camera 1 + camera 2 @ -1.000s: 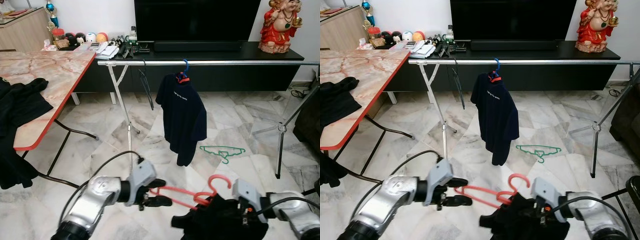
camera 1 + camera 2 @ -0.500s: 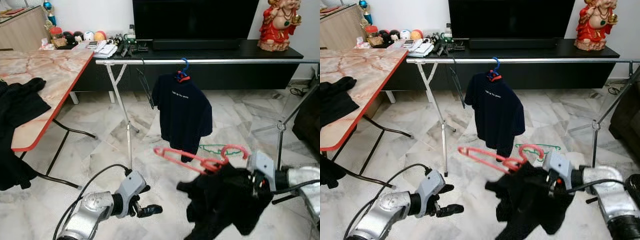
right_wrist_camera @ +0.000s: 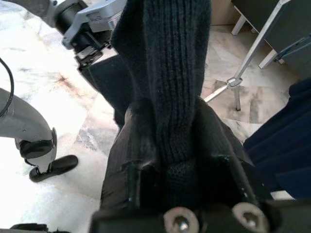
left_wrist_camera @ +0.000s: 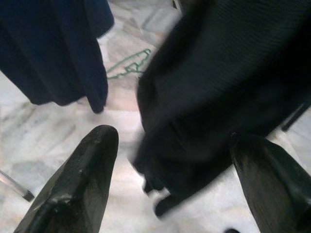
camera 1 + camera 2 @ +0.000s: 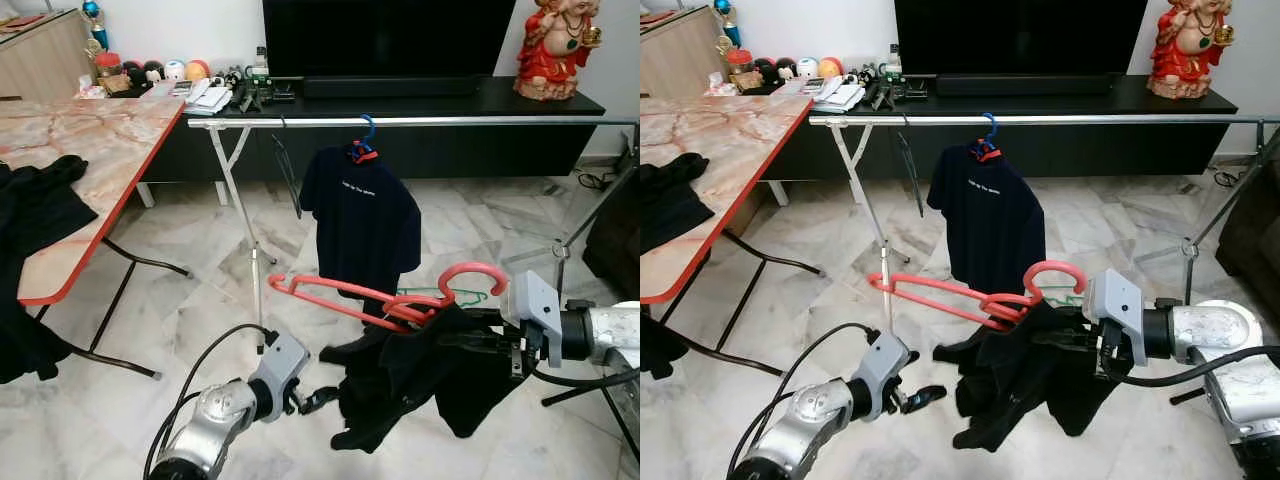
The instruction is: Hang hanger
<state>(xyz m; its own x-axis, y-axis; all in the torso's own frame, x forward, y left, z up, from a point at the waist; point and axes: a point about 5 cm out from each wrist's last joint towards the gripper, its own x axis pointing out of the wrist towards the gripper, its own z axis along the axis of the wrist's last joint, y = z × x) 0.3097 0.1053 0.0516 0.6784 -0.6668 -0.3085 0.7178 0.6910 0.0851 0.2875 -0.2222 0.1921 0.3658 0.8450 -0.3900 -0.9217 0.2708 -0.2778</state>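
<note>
My right jaws (image 5: 1080, 338) grip the black garment on the red hanger (image 5: 380, 300), now raised toward the rail (image 5: 420, 121) at twelve o'clock; left jaws (image 4: 180, 160) have let go, wide, low; hanging comes next.

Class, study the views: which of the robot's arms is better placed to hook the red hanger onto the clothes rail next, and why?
Right. The right gripper already grips the black garment on the red hanger, raised toward the rail. The left gripper hangs low, open and empty.
</note>
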